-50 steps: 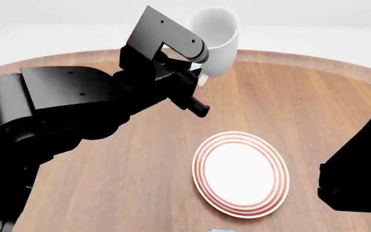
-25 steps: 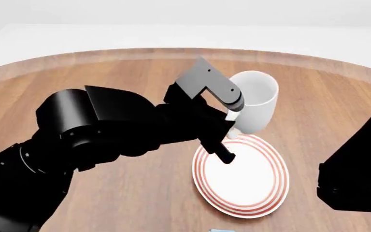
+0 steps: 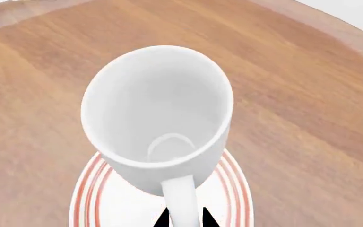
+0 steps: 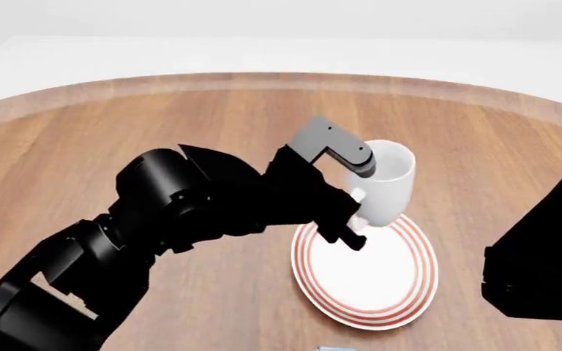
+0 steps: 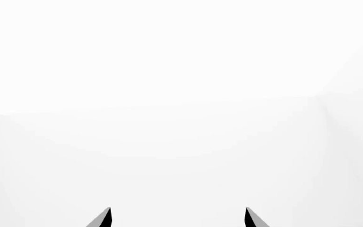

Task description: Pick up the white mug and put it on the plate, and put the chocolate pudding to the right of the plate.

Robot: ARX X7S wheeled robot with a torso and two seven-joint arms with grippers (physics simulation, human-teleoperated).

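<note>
White mug [image 3: 159,113], in the left wrist view, is gripped by its handle in the left gripper [image 3: 185,218] above the plate [image 3: 90,189]; in the head view it hangs over the plate's far rim, not yet set down, pudding unplaced; in the right wrist view the right gripper [image 5: 177,216] is spread, empty.

We see bright, even light with no clear source and barely any cast shadow on the table [image 4: 164,131]. Edges are slightly soft, with some warping. The mug [image 3: 156,113] has soft shading inside. The right wrist view is almost wholly washed-out white.
</note>
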